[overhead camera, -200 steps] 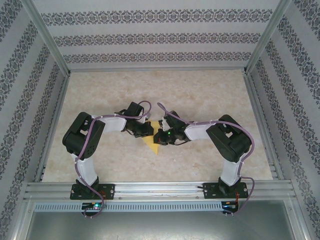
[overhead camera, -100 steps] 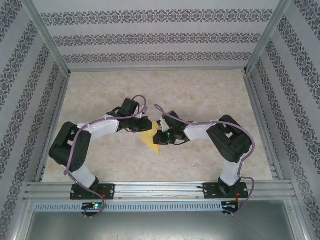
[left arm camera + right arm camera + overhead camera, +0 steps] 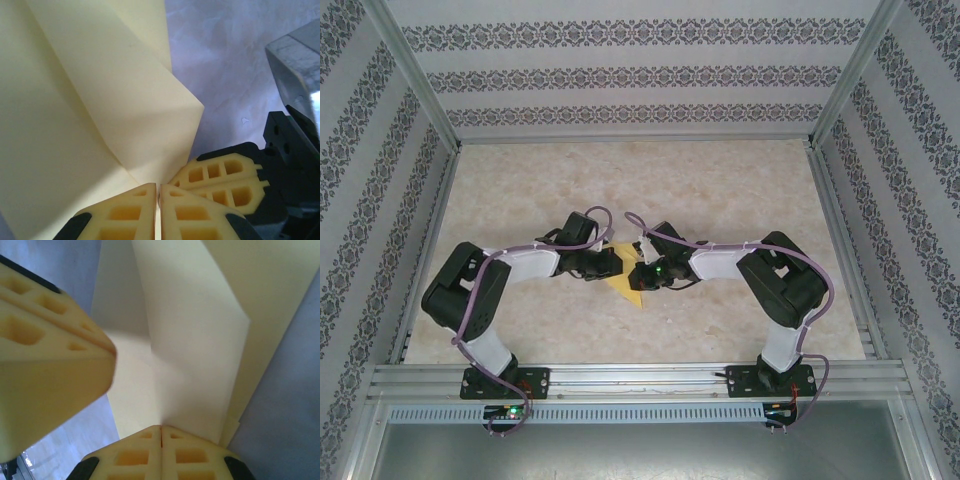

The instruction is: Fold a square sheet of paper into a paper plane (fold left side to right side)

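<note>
Elbow point(image 3: 455, 292) farther out — left claw point(image 3: 159, 187) closed

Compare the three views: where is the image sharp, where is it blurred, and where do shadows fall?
Top external: even light, sharp, the paper small between the arms. Left wrist: paper crisp, its left panel shaded. Right wrist: the left gripper's finger looms blurred, with grey shade beside the raised flap.

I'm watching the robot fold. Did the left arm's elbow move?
Yes. The left arm's elbow swung outward, ending closer to the left side rail.
</note>
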Robot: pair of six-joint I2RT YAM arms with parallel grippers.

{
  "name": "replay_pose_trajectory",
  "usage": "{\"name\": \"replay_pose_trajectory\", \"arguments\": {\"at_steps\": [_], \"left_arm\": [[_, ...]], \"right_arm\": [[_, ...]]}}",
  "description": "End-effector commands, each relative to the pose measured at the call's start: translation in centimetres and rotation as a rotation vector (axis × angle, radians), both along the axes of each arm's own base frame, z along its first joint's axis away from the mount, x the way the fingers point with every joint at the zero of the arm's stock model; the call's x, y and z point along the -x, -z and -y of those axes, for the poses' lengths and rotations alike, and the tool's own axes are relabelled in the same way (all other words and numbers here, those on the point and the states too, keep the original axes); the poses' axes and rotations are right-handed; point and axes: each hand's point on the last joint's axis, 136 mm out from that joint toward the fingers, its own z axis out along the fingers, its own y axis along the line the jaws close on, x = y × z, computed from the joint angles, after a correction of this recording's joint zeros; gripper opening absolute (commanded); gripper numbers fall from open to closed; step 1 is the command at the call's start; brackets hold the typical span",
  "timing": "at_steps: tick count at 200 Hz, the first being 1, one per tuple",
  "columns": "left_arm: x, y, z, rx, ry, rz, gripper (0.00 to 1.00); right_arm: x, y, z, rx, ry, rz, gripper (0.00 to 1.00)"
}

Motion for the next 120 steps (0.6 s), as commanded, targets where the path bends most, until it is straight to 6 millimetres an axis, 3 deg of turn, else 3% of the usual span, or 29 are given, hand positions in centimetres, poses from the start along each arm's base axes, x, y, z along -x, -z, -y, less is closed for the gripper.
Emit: {"name": "replay_pose_trajectory", "arguments": {"at_steps": [1, 63, 120], "left_arm": [[-0.9, -0.8, 1.4, 0.047, 0.009, 0.03, 0.1], [-2.0, -0.6, 2.2, 0.066, 0.005, 0.034, 0.1], [-2.5, 0.9, 2.0, 0.028, -0.004, 0.022, 0.09]], "right_arm": [[3.5, 6.0, 6.0, 0.294, 0.037, -0.148, 0.0], [3.8, 6.4, 6.3, 0.314, 0.038, -0.155, 0.0], [4.2, 6.7, 7.0, 0.369, 0.022, -0.161, 0.0]]}}
